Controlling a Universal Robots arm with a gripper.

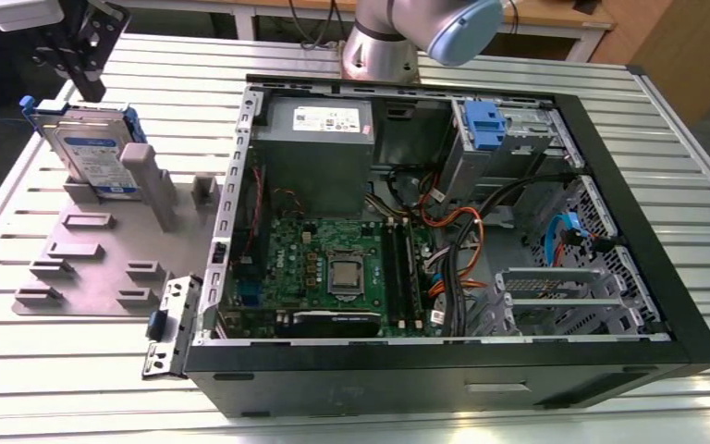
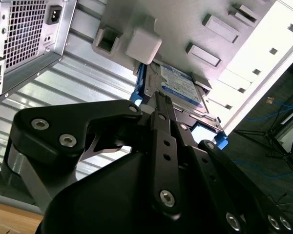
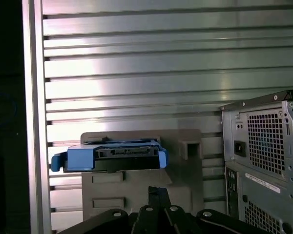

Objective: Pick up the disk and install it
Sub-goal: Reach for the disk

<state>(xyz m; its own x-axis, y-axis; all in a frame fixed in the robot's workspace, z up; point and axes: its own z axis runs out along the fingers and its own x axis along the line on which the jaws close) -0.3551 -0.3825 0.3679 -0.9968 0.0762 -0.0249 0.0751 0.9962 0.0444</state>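
Observation:
The disk (image 1: 88, 148) stands on edge in a slot of the grey fixture plate (image 1: 84, 268), on the exterior view's left, outside the computer case. Its white-and-blue label and blue rails show. My gripper (image 1: 88, 91) hangs just above and behind the disk's upper edge, apart from it, its black fingers together with nothing between them. In the second wrist view the fingertips (image 2: 159, 99) point at the disk's label (image 2: 178, 87). The first wrist view has the disk's blue-railed edge (image 3: 110, 157) beyond the gripper (image 3: 155, 191).
The open black computer case (image 1: 651, 277) lies on the slatted metal table (image 1: 59, 388). Inside are a grey power-supply box (image 1: 315, 139), a motherboard (image 1: 330, 268), loose cables (image 1: 454, 231) and a metal drive cage with a blue latch (image 1: 483, 125). The arm's base (image 1: 380, 46) stands behind the case.

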